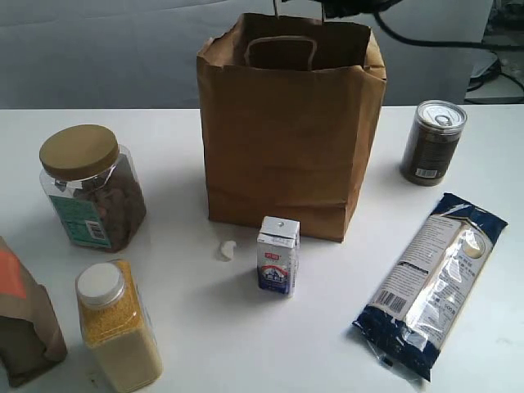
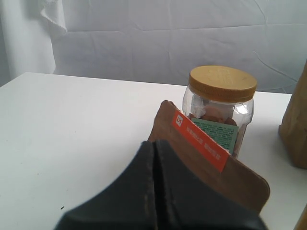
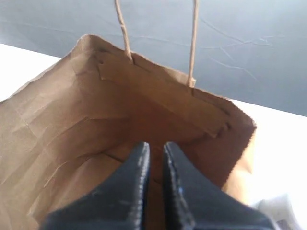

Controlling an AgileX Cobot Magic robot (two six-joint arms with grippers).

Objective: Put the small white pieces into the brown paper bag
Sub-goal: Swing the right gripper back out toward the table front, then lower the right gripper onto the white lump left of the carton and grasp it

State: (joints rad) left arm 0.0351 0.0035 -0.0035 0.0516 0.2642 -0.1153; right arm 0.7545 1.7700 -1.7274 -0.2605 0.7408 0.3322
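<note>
Right gripper (image 3: 155, 147), barely parted, hangs over the brown paper bag (image 3: 72, 120).

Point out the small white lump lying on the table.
Exterior view: the small white lump lies on the white table left of centre, just left of the white-and-blue milk carton, in front of the tall brown paper bag.

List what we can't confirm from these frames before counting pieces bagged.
Inside of the brown paper bag: its front wall hides it in the exterior view; the right gripper blocks the bottom in the right wrist view.
Any piece between its fingers: the gap is dark, can't tell.
White lump by the bag, exterior view: too small to count as one piece or two.
</note>
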